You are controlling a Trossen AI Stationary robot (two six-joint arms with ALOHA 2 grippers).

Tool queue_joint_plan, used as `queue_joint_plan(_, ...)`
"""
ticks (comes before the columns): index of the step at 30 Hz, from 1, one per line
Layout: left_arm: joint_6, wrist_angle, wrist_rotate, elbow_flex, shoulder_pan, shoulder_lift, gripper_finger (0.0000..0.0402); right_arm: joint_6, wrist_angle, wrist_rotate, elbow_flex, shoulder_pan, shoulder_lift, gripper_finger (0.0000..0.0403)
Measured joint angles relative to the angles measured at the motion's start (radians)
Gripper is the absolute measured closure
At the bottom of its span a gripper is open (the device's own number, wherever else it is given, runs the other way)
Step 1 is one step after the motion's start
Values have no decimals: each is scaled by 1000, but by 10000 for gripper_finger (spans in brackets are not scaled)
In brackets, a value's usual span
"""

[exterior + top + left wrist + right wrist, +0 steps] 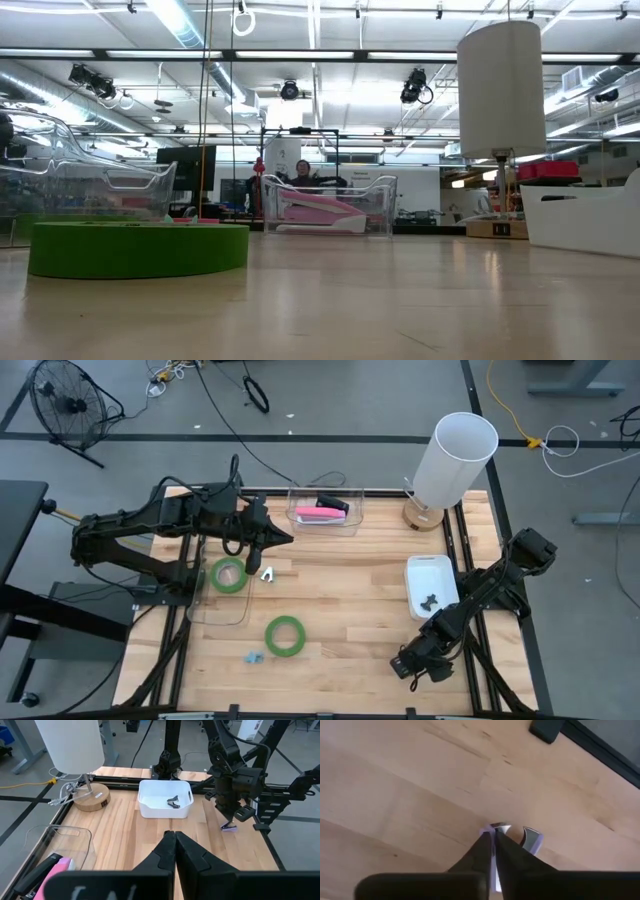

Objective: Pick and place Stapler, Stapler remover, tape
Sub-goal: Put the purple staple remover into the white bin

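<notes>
My right gripper is clamped on a purple staple remover at the table's near right. My left gripper hangs closed and empty, a little left of centre. Done — pink stapler binned, black remover in the white tray. Left, by my judgement — one green tape and the blue and white removers.
</notes>
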Motion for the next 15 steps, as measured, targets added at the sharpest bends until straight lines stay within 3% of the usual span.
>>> queue_joint_plan(15,2,0,0,0,0,0,388,82,3,-4,0,0,0,401)
